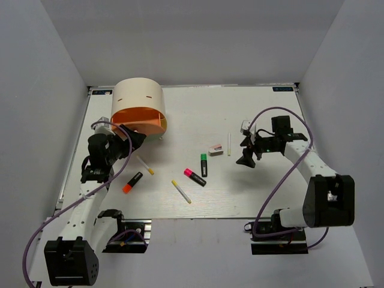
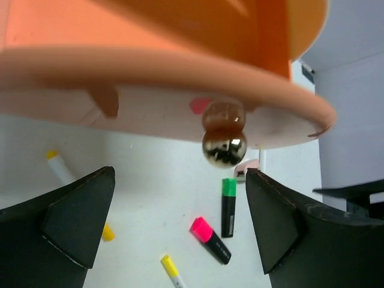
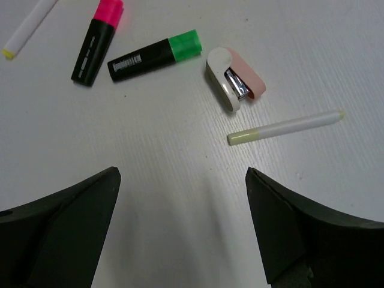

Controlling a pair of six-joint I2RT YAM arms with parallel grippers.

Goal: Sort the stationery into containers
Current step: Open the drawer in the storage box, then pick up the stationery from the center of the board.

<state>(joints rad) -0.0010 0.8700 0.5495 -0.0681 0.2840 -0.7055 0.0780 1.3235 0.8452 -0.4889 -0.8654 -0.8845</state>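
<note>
Matte white table (image 1: 198,114), glossy round knob (image 2: 223,148) on curved orange drawer (image 2: 150,66), both arms' jaws spread wide.

The cabinet (image 1: 139,99) stands near the table's (image 1: 270,195) far left corner, with its orange drawer (image 1: 144,119) standing out toward the middle. The left gripper (image 1: 134,138) is at the drawer's front. Around mid-table lie an orange highlighter (image 1: 132,182), a pink highlighter (image 1: 194,177), a green highlighter (image 1: 204,165), a left pen (image 1: 145,165), a near pen (image 1: 181,191), a far pen (image 1: 228,144) and a stapler (image 1: 215,148). The right gripper (image 1: 246,151) hangs just right of the far pen.
</note>
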